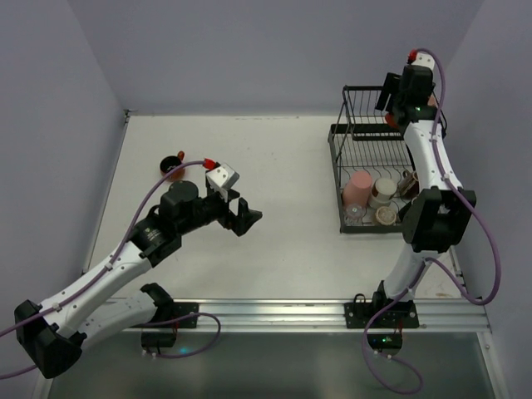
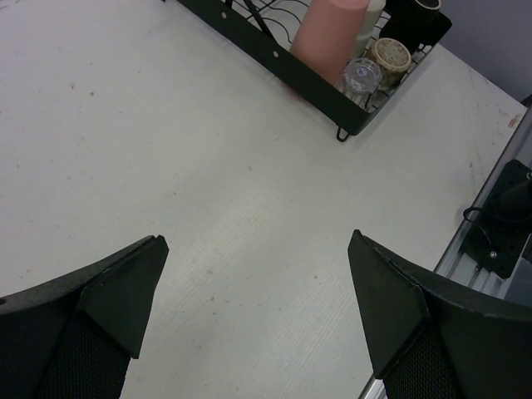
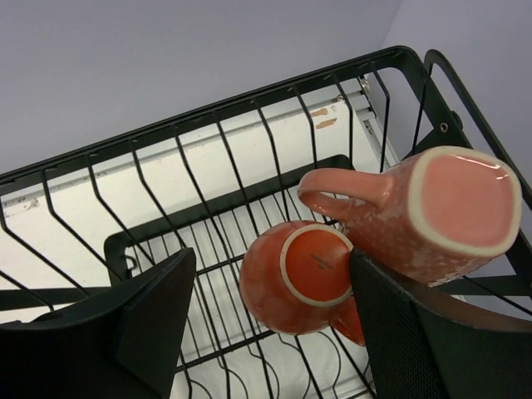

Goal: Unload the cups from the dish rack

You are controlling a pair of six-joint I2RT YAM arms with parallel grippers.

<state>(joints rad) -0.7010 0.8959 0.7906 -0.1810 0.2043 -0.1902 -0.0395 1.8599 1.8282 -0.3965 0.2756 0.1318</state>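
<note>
The black wire dish rack (image 1: pixel 366 158) stands at the right of the table. In the right wrist view, an orange mug (image 3: pixel 303 274) and a salmon pink mug (image 3: pixel 432 208) lie bottom-up in its upper basket (image 3: pixel 208 141). My right gripper (image 3: pixel 273 266) is open, with its fingers on either side of the orange mug; the right finger (image 3: pixel 416 324) is close against it. The lower tray holds a pink cup (image 1: pixel 360 189), a cream cup (image 1: pixel 384 191) and a brownish mug (image 1: pixel 407 183). My left gripper (image 1: pixel 241 214) is open and empty over bare table (image 2: pixel 258 249).
A dark cup with an orange part (image 1: pixel 173 164) stands on the table at the far left. A small clear glass piece (image 2: pixel 362 75) and a cream cup (image 2: pixel 391 54) sit in the tray's near corner. A metal rail (image 1: pixel 274 312) runs along the near edge.
</note>
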